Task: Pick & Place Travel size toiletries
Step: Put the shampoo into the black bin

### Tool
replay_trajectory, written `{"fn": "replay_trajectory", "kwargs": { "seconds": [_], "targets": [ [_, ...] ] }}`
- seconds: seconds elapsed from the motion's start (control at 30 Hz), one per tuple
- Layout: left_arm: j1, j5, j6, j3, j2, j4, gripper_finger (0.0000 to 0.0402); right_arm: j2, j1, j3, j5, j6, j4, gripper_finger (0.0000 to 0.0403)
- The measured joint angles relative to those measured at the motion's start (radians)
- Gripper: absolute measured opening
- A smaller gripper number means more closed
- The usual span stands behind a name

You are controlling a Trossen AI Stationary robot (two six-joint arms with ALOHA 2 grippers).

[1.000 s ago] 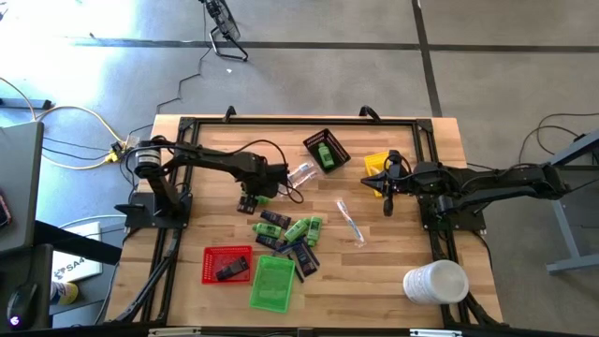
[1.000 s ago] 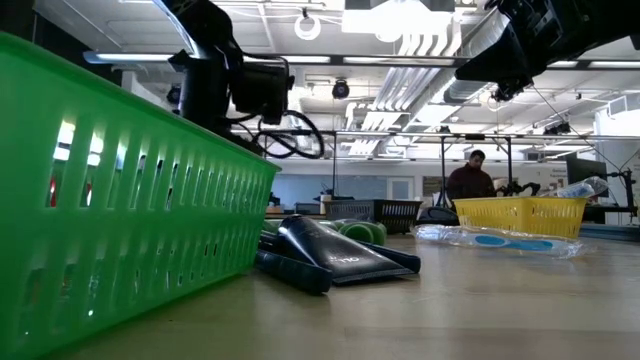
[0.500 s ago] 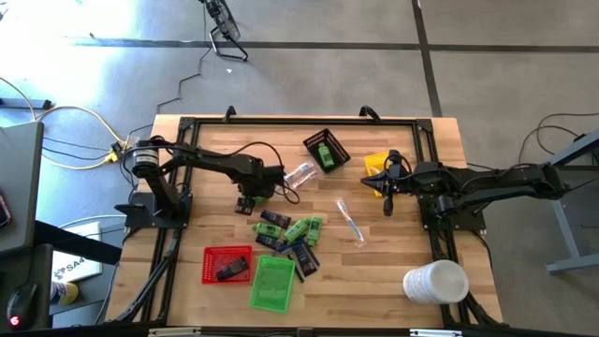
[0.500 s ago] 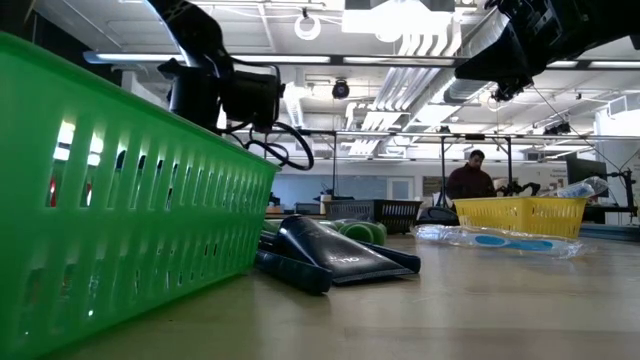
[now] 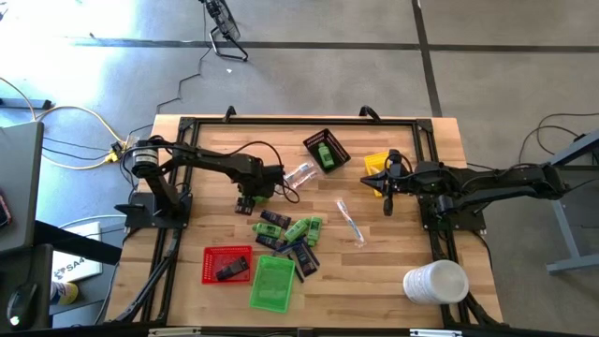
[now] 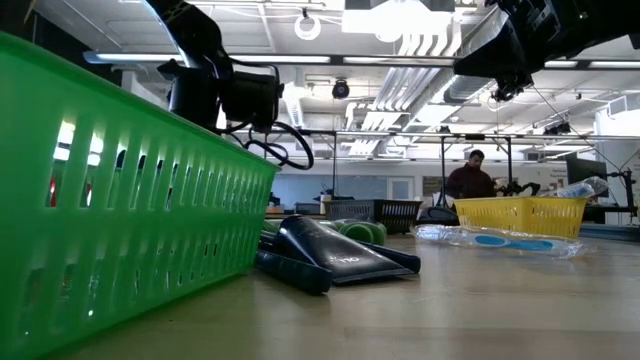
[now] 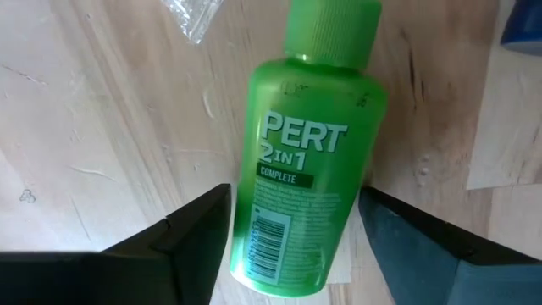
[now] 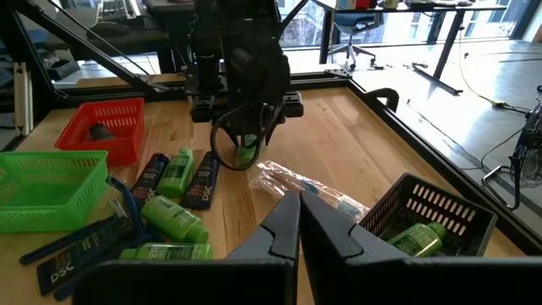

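A bright green bottle (image 7: 305, 161) with a green cap lies flat on the wooden table. My left gripper (image 7: 294, 199) points down over it, open, one finger on each side of the bottle's lower half (image 5: 258, 199). More toiletries (image 5: 290, 236), green bottles and dark packets, lie in a heap near the table's middle. A clear-wrapped stick (image 5: 351, 223) lies to their right. My right gripper (image 8: 299, 216) hangs shut and empty above the table's right part (image 5: 387, 206). My left gripper has its fingers (image 7: 199, 224) close against the two long sides of the bottle's lower half (image 7: 254, 254), coming from above and set across the bottle. Whether they touch it, I cannot tell. The bottle lies on the table.
A black tray (image 5: 327, 150) holding a green bottle stands at the back, a yellow tray (image 5: 376, 166) to its right. A red tray (image 5: 227, 264) and a green tray (image 5: 272, 283) sit near the front edge. A big white cylinder (image 5: 435, 283) lies front right. A crumpled clear wrapper (image 5: 301, 174) lies beside the left gripper.
My left gripper has sunk a little onto the green bottle and then kept still. The bottle has stayed where it lies.
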Motion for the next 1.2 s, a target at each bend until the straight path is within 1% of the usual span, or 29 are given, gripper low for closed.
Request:
{"fn": "replay_trajectory", "kwargs": {
  "seconds": [0.23,0.37,0.63,0.73,0.9,1.03,1.2],
  "targets": [
    [-0.001,0.004,0.000,0.000,0.000,-0.002,0.0194,0.000,0.000,0.000,0.000,0.000,0.000,0.0004],
    [-0.001,0.003,0.000,-0.001,0.001,-0.003,0.0178,0.000,0.000,0.000,0.000,-0.001,0.000,0.0004],
    [-0.001,0.002,-0.092,-0.001,0.001,-0.007,0.0189,0.000,0.000,0.000,0.000,-0.001,0.000,0.0004],
    [-0.001,0.001,-0.124,-0.001,0.001,-0.008,0.0188,0.000,0.000,0.000,0.000,-0.002,-0.001,0.0004],
    [-0.001,0.000,-0.135,0.002,-0.002,-0.017,0.0178,0.000,0.000,0.000,0.000,-0.004,-0.001,0.0004],
    [-0.001,-0.004,-0.142,0.032,0.003,-0.048,0.0177,0.000,0.000,0.000,0.000,-0.004,-0.001,0.0004],
    [-0.001,-0.011,-0.143,0.077,0.003,-0.034,0.0176,0.000,0.000,0.000,-0.020,-0.004,-0.001,0.0004]
  ]
}}
